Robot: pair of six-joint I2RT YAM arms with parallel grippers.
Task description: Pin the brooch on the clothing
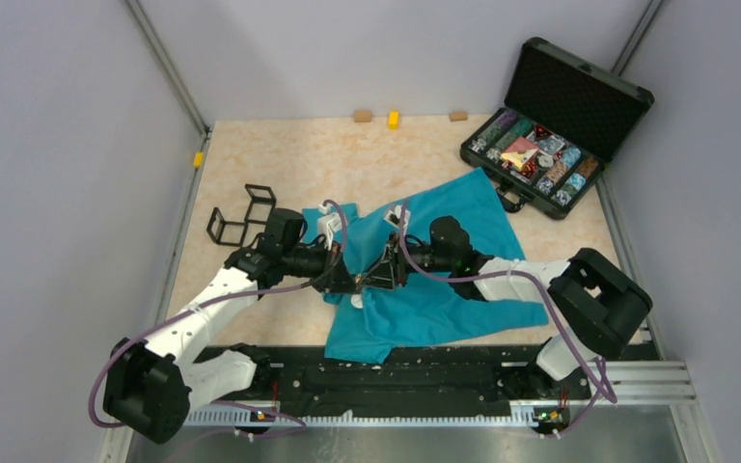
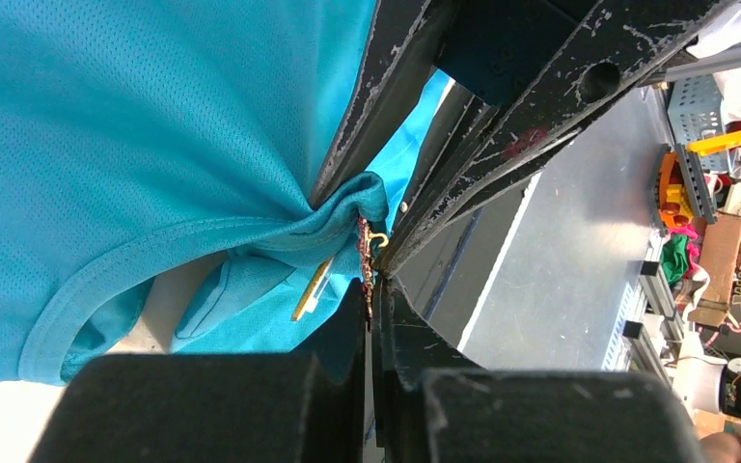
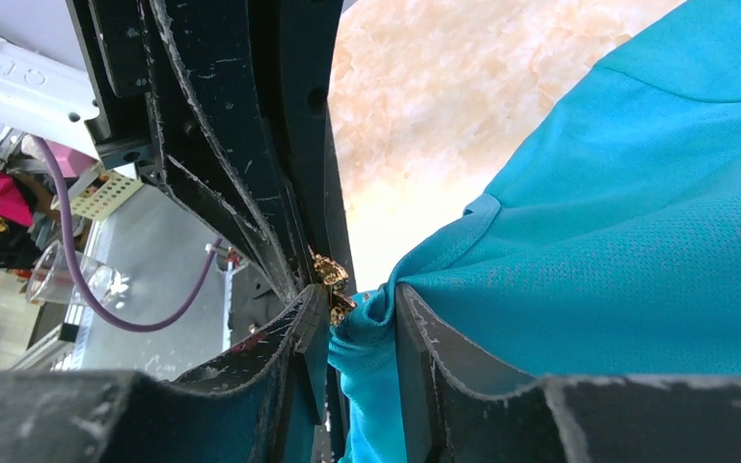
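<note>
Looking down on the counter [image 1: 347,154], I have the teal clothing [image 1: 463,222] spread flat across the middle, neck opening toward the left side, as I judge it, so both arms can reach the collar. The black case [image 1: 540,154] sits open at the far right corner, well apart from the work.

At the collar, my right end effector [image 3: 362,309] is grasping a bunched fold of the neckband. The creases fan out from the pinch, and I take that as a taut edge raised for the pin.

My left end effector [image 2: 371,289] is clenched on the brooch [image 2: 367,260], held edge-on just beside that fold, touching or nearly so.

Writing: a few letters on a white housing [image 3: 19,82] in the right wrist view – too cropped to read.
</note>
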